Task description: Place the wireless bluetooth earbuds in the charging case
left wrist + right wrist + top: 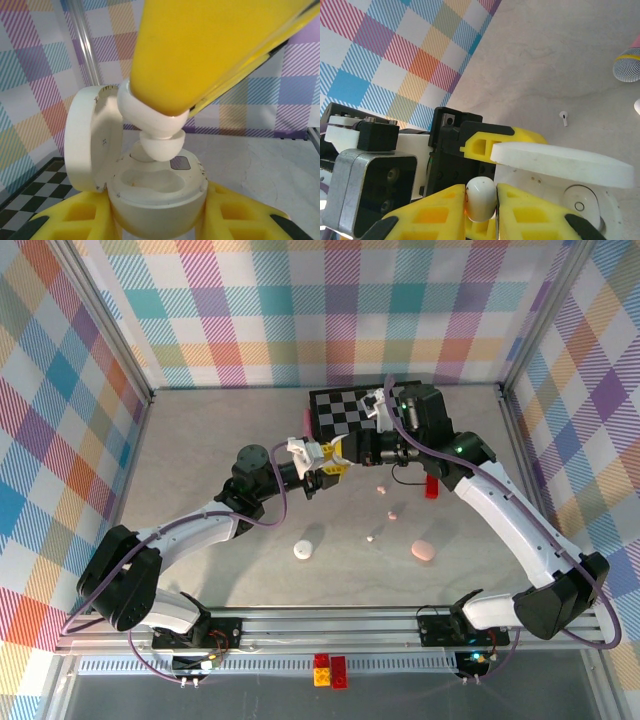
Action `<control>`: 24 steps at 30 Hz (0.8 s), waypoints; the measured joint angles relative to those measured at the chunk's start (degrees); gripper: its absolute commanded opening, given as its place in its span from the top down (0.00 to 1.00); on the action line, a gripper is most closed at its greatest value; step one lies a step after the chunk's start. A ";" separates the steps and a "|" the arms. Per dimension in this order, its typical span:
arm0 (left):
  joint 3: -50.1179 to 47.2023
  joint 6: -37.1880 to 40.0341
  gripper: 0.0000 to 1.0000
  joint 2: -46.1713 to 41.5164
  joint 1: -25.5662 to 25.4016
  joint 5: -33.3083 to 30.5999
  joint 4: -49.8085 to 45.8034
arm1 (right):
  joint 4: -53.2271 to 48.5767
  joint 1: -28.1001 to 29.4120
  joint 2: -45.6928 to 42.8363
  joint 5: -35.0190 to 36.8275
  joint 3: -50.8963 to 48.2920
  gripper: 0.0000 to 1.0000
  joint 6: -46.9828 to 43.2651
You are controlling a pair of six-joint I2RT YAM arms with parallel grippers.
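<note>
We see a white earbud (480, 192) clenched in the right claw (481, 205) at the bottom centre of its wrist view, just over the open case (150, 187) that the left claw (157, 217) grasps, with a loose bud (563, 118) lying on the table (545, 60) toward the right.

Pastel plaid walls (300, 310) enclose a grey tabletop (200, 470).

A white earbud (161, 145) hangs over the open white charging case (160, 192). A second white earbud (563, 118) lies on the tabletop (560, 60).
</note>
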 measured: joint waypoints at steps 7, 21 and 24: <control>0.63 -0.02 0.67 0.04 0.00 -1.25 0.72 | 0.09 -0.33 0.70 -0.02 -0.15 0.81 0.31; 1.36 -0.11 0.67 0.74 0.00 -2.05 0.11 | 2.73 -0.66 1.38 0.15 -1.88 0.74 4.31; 1.36 -0.24 0.67 0.74 0.00 -2.27 0.07 | 2.91 -0.66 1.40 0.52 -1.88 0.74 4.52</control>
